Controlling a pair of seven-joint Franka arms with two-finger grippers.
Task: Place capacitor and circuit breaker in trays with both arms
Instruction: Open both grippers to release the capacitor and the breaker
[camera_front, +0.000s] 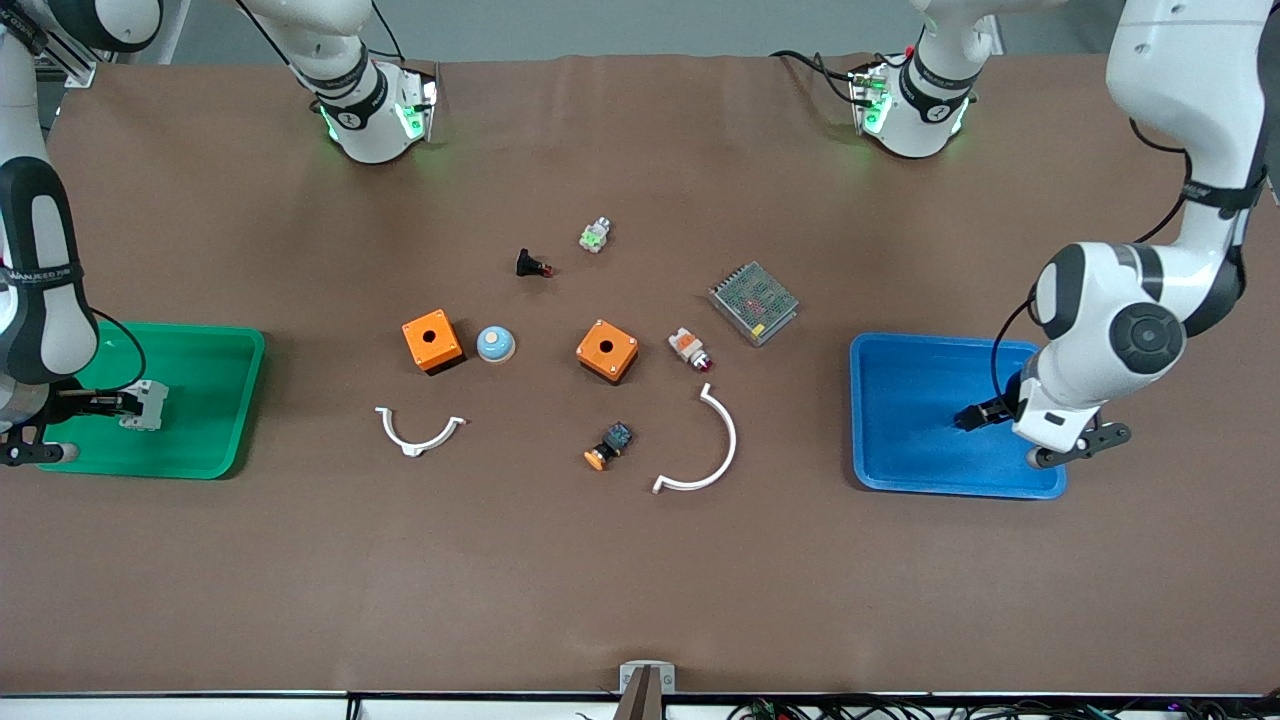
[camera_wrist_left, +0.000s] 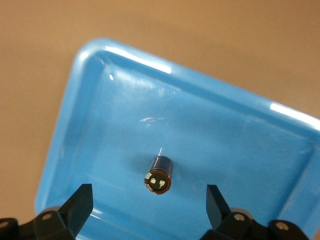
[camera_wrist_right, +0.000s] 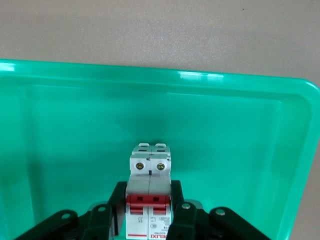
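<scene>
Left end effector (camera_wrist_left: 145, 207) gapes over capacitor (camera_wrist_left: 159, 174) in blue tray (camera_wrist_left: 250, 135); right end effector (camera_wrist_right: 150, 210) clamps circuit breaker (camera_wrist_right: 149, 192) over green tray (camera_wrist_right: 225, 130) on brown table (camera_front: 640, 580).

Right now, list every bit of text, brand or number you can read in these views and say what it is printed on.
"ELIXI": partly hidden print on the face of the circuit breaker, below its red levers, held by the right gripper over the green tray.
Smaller print above it: too small to read.
Lettering on the right arm's link: too blurred to read.
Capacitor, in the blue tray under the left gripper: no readable text.
</scene>
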